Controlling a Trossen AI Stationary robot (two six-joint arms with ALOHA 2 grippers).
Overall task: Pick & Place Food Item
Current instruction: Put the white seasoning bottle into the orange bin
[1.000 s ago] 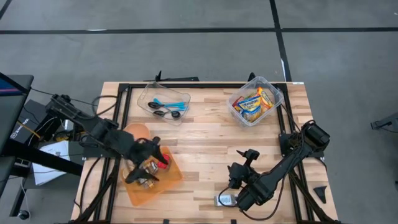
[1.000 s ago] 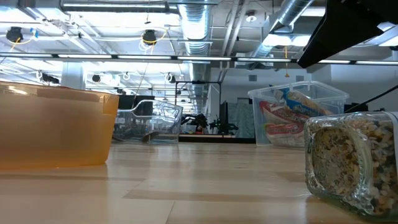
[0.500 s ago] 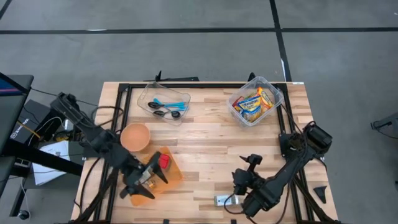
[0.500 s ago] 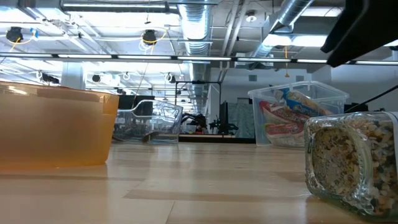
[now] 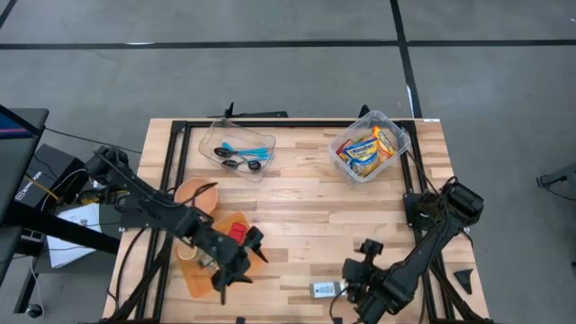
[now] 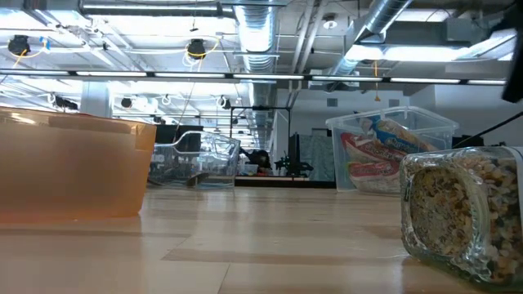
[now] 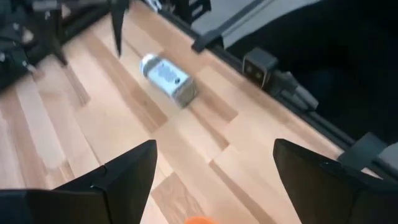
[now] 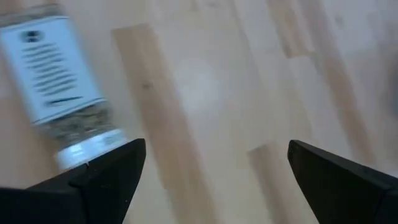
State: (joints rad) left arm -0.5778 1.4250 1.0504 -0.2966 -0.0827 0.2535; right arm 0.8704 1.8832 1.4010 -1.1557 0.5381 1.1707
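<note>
— Swung toward the table's near edge since a second ago: left gripper [image 5: 236,264], fingers apart, empty, over the orange tray [image 5: 193,279].
— And right gripper [image 5: 360,286]?
— Lowered, jaws spread wide, holding nothing; lying just beside it, ungrasped: spice jar [image 5: 324,290], probably the next pick.

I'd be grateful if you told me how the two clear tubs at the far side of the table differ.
The left clear tub is shallow and holds utensils, blue and dark ones; the right clear tub holds yellow and orange food packets. The left tub sits inside the dark frame rail, and so does the right tub. Both are transparent, lidless and untouched by either gripper.
</note>
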